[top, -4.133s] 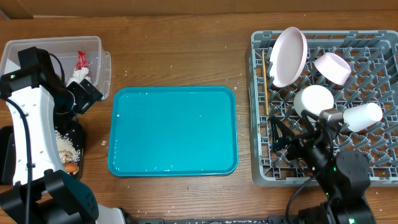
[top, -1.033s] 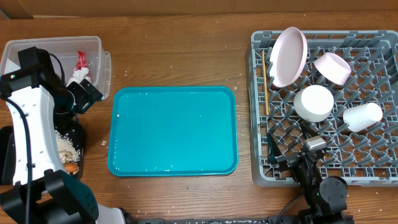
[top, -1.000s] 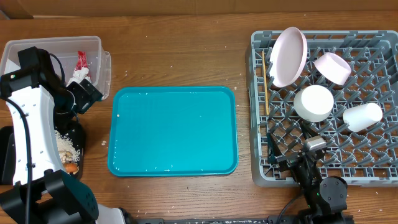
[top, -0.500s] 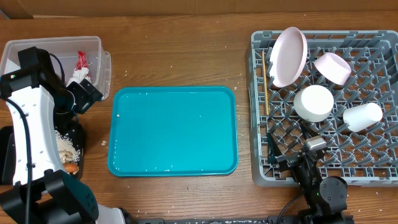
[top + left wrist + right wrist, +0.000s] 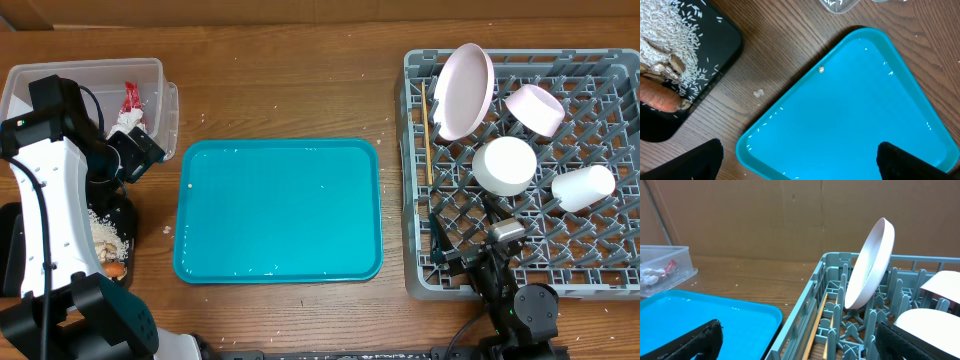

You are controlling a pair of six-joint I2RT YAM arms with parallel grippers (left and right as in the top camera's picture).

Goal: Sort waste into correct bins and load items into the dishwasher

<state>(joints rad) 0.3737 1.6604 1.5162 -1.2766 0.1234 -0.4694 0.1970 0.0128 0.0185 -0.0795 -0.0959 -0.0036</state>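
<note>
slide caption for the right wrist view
Right wrist view: white plate standing on edge in the grey dish rack, chopsticks alongside, teal tray beside.

The serving tray is lying mid-tabletop. To its left, the tub is sitting at the back with wrappers inside. The shallow tray is lying just in front, carrying food scraps and a carrot piece. On the right, the dish rack is holding a plate on edge at back left, chopsticks along its left wall, a bowl right of the plate, and a cup further forward.
</note>
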